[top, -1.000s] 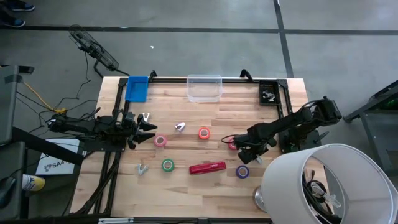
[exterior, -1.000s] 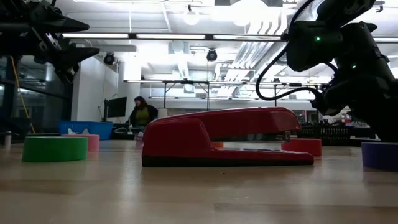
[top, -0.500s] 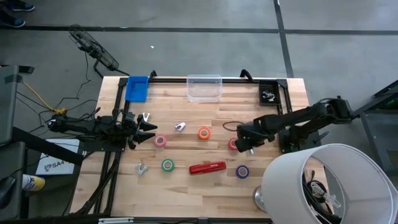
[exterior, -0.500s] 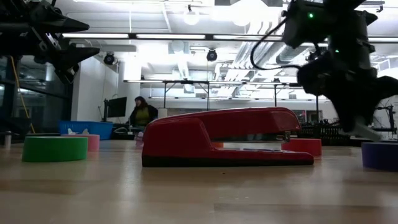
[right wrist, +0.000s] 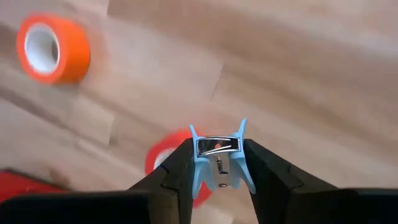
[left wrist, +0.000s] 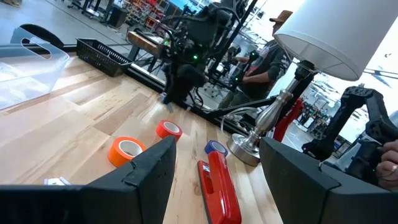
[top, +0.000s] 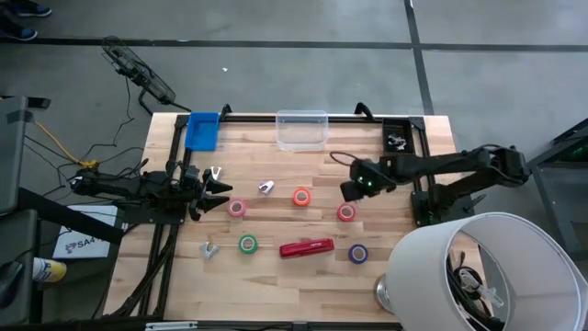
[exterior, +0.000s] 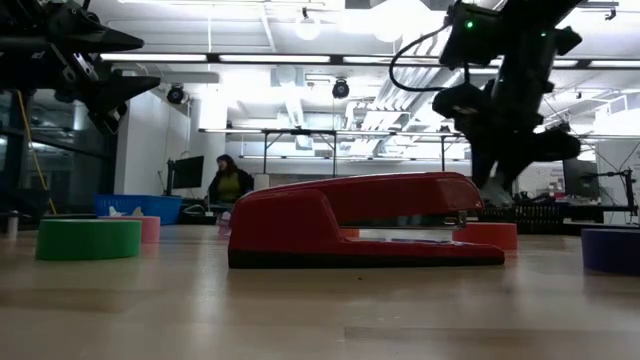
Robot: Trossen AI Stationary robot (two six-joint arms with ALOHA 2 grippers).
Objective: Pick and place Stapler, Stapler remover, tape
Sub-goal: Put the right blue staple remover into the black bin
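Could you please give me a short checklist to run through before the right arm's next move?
1. Right gripper shut on the blue staple remover: ok.
2. Staple remover raised off the table: ok.
3. Left gripper open, waiting at the table's left side, apart from the right arm: ok.
4. Clear bin unobstructed from above: ok.
5. Which container the staple remover goes in: cannot tell.

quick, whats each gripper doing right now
Left gripper: open, holding nothing, waiting at the left side of the table.
Right gripper: shut on a blue staple remover, raised above the red tape.
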